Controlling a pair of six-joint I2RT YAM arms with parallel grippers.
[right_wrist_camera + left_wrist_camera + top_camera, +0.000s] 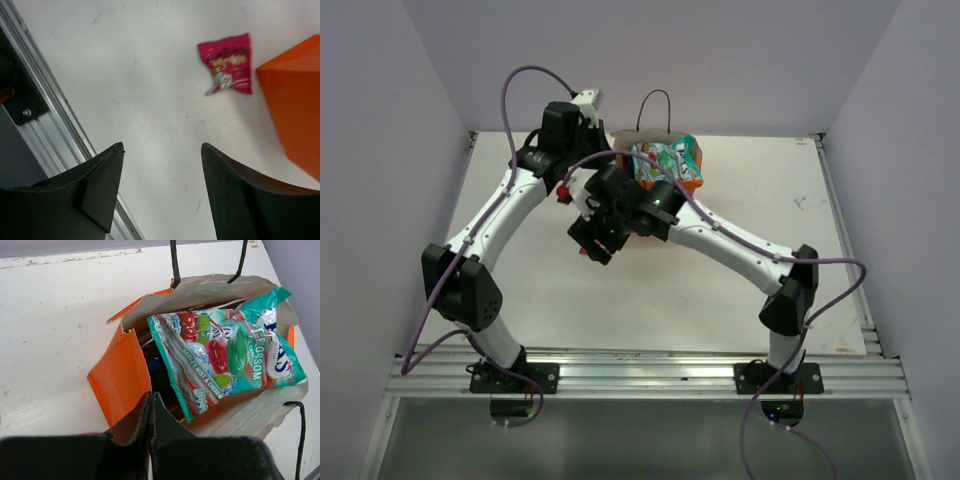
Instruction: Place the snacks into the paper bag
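The orange paper bag (692,182) stands at the back middle of the table, its mouth open. The teal-green and red packet (665,160) lies across the mouth, partly sticking out. In the left wrist view that teal packet (225,350) fills the bag (120,375), and a bit of a blue packet (157,365) shows under it. My left gripper (151,396) is shut on the bag's near orange wall, with the rim held between the jaws. My right gripper (162,145) is open and empty above the table. The small pink-red packet (227,65) lies ahead of it, left of the bag (295,110). The other packets are hidden.
An aluminium rail (55,115) runs along the table's front edge, well away from my right gripper. Only the right arm reaches in front of the bag in the top view, the left arm is at the bag's left. Black loop handles (174,265) rise from the bag's far rim.
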